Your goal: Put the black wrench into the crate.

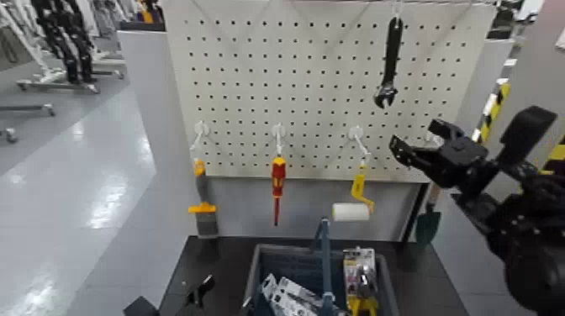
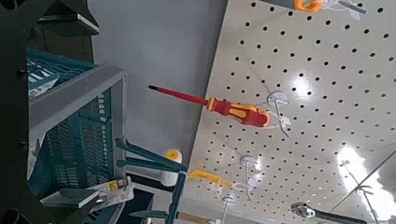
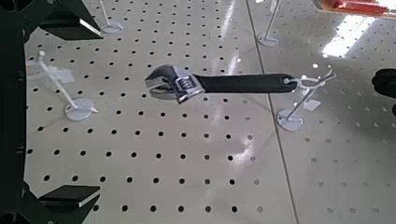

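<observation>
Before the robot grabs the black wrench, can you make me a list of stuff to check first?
1. Wrench hanging free on the pegboard: ok.
2. Right gripper open and empty, near the wrench: ok.
3. Wrench between the right gripper's fingers: not ok, it's not there yet.
4. Crate has a bare spot for the wrench: cannot tell.
5. Left gripper out of the wrench's way, low beside the crate: ok.

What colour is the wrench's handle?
Black on the wrench's handle; it shows best in the right wrist view.
</observation>
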